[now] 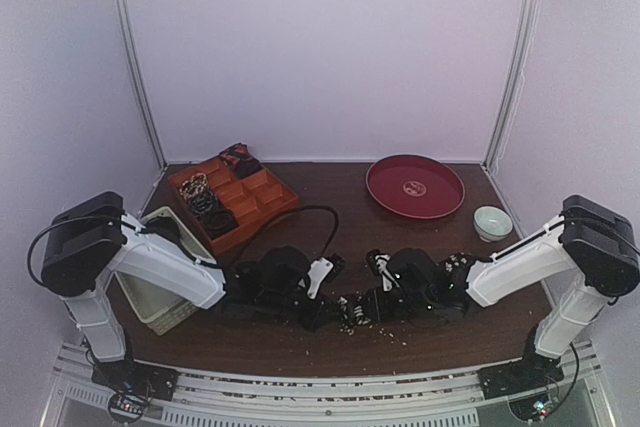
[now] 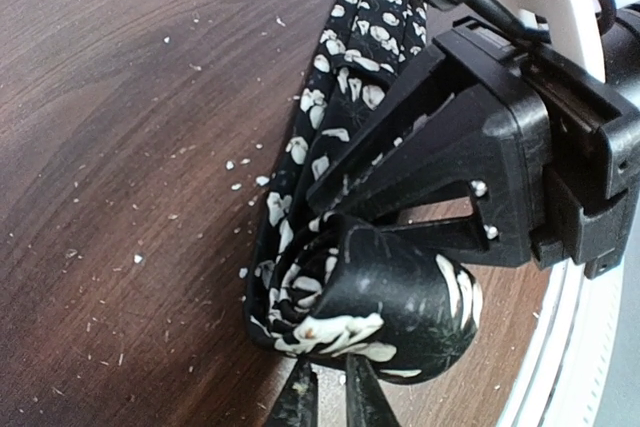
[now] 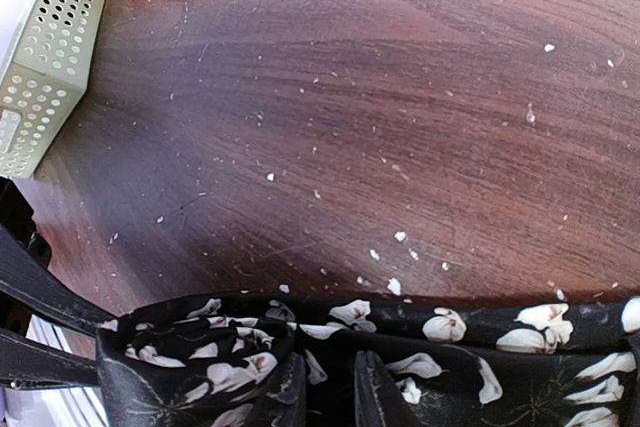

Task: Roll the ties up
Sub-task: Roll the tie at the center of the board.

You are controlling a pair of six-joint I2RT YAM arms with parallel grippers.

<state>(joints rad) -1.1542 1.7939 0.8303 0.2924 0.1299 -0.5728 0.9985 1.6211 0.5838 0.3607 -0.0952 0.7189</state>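
Open lane between tray (image 1: 262,190) and plate (image 1: 440,187)

A robot test lab is being shown. The wooden worktop (image 1: 330,209) is being enclosed by plain pale walls (image 1: 320,47) and metal posts (image 1: 135,57). A left arm (image 1: 170,272) and a right arm (image 1: 510,272) are being carried on a metal rail (image 1: 330,409) at its near edge, with a cable (image 1: 300,210) being trailed across. Practice props are being laid out: ties (image 1: 205,202) in an orange tray (image 1: 255,224), a red plate (image 1: 440,197), a bowl (image 1: 491,220) and a basket (image 1: 150,302).
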